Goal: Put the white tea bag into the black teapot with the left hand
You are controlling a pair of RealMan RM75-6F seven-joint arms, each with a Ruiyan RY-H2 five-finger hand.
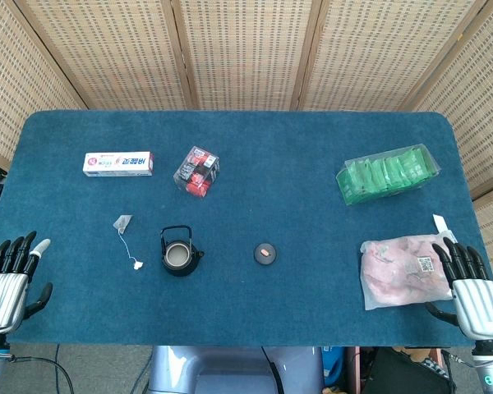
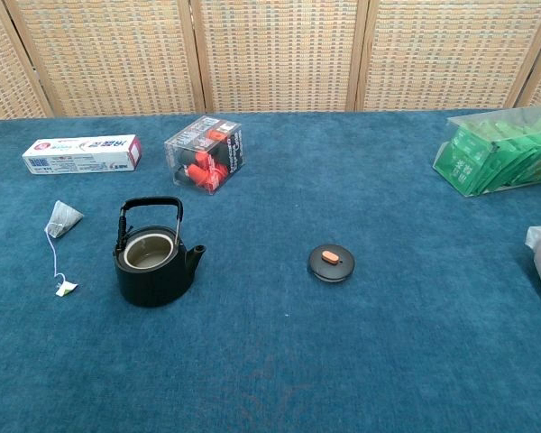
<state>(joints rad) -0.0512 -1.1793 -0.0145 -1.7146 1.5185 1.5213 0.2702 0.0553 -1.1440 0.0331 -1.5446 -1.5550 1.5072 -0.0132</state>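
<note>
Left hand: palm down at the near left edge of the blue table, fingers extended and apart, thumb out to the side, holding nothing. Right hand: mirrored pose at the near right edge, fingers spread, empty, its fingertips just beside a pink packet. White tea bag: flat on the cloth, well apart from the left hand, its string trailing toward the near edge to a small tag. Black teapot: upright just right of the tea bag, handle raised, opening uncovered. Lid: black with an orange knob, lying apart to the teapot's right. Far side: toothpaste box, clear box of red items, green sachet pack.
</note>
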